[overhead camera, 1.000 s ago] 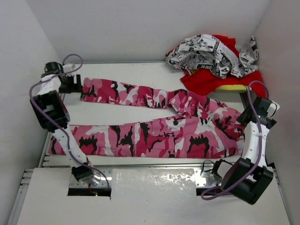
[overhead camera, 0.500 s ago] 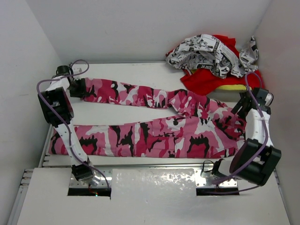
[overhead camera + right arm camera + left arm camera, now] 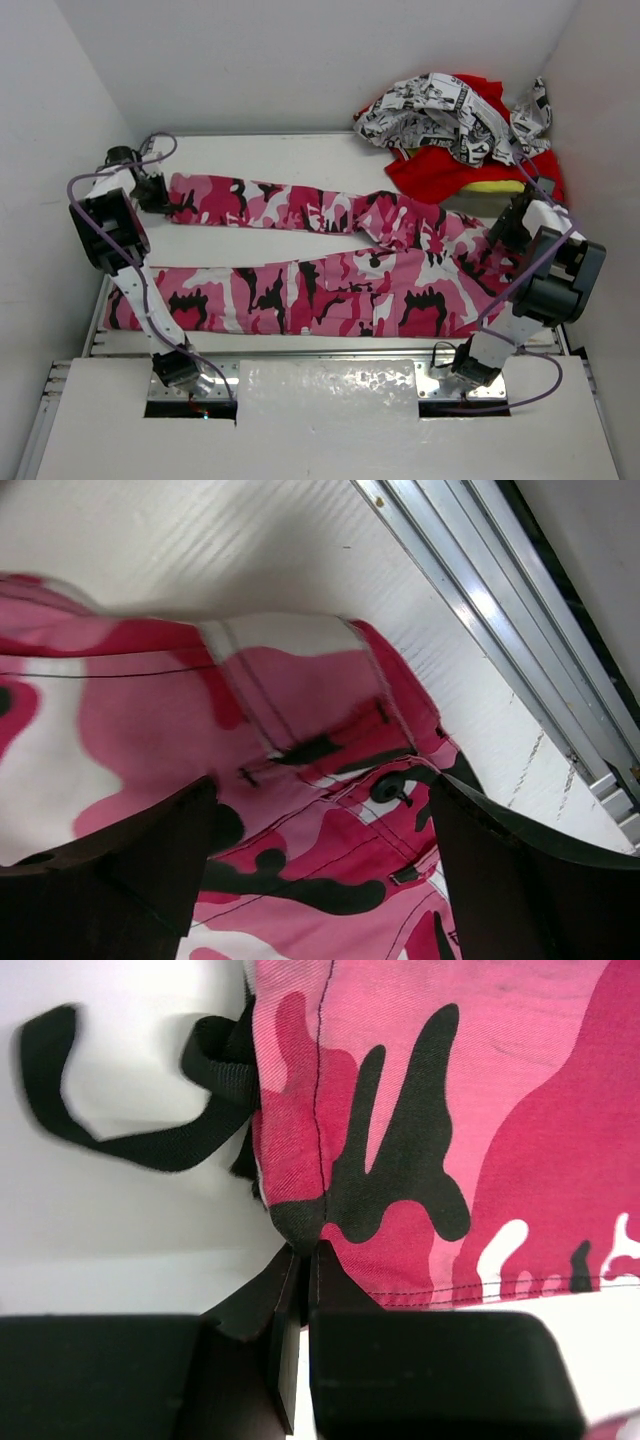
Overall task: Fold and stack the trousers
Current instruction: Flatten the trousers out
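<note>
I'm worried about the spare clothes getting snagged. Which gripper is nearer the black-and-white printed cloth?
Right. The right gripper hangs open over the waistband of the trousers, close to the black-and-white printed cloth; the left gripper is across the table, shut at the far leg's cuff.

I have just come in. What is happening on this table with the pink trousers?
Two robot arms are working on the trousers, which lie spread out across the table. The left gripper is shut on the hem of the far leg. The right gripper is open and straddles the waistband at the other end. No fold is made yet.
</note>
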Available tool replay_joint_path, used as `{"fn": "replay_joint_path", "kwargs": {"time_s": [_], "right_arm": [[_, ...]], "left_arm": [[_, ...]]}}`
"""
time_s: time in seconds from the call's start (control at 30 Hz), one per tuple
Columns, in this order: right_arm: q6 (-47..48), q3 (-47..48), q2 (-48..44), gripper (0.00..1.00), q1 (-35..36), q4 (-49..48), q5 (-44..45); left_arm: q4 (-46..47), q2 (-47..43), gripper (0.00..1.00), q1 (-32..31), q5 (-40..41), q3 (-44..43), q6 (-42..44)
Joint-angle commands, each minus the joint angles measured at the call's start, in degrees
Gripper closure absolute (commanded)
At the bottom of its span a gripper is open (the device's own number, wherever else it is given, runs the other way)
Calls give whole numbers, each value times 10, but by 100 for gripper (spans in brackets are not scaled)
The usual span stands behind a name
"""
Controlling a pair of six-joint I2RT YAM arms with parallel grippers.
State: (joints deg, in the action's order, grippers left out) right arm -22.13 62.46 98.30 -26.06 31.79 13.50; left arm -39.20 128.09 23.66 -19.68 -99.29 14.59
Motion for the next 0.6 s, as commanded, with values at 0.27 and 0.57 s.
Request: {"fn": "replay_joint_path", "kwargs": {"time_s": [0.27, 0.57], "right_arm": [[-17, -68, 12, 73, 0, -38, 1], [-28, -113, 33, 74, -14, -31, 28]], "left_arm": [[-166, -116, 100, 103, 104, 7, 147], [-132, -180, 100, 140, 42, 36, 177]]}}
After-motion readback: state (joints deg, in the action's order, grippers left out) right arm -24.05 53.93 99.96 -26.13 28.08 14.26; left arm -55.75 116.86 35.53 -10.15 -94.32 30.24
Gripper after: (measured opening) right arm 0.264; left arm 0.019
